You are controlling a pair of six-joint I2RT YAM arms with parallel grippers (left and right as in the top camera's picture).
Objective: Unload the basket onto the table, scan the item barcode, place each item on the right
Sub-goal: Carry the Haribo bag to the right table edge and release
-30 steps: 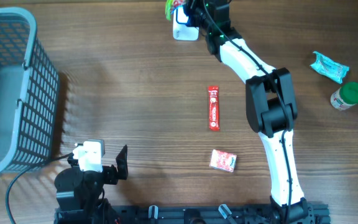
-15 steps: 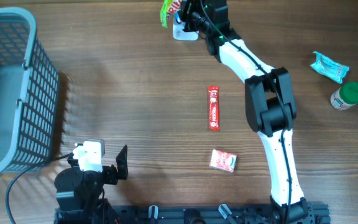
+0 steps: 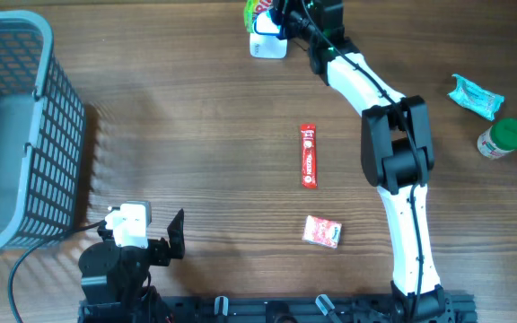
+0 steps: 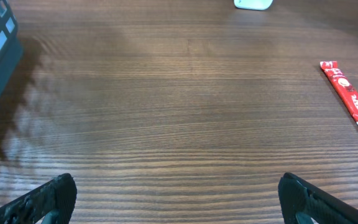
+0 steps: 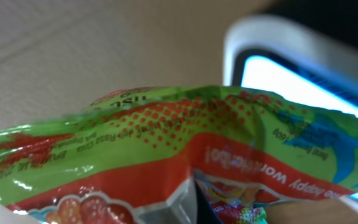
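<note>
Table: brown wood-grain tabletop (image 3: 196, 117).
Left edge: grey plastic mesh basket (image 3: 25, 135).
Far edge: white scanner stand (image 3: 266, 47).
Centre: red stick sachet (image 3: 308, 155), and nearer, a small red-and-white packet (image 3: 321, 231).
Right: crumpled teal wrapper (image 3: 476, 96), with a green-capped bottle (image 3: 501, 137) just beside it.

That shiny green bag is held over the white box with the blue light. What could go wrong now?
The glossy green-and-red snack bag is creased and catches glare, so the white scanner with its lit blue window may misread it; no barcode shows in the wrist view. The floppy bag might also slip from the right gripper, or brush the scanner and shift it.
</note>
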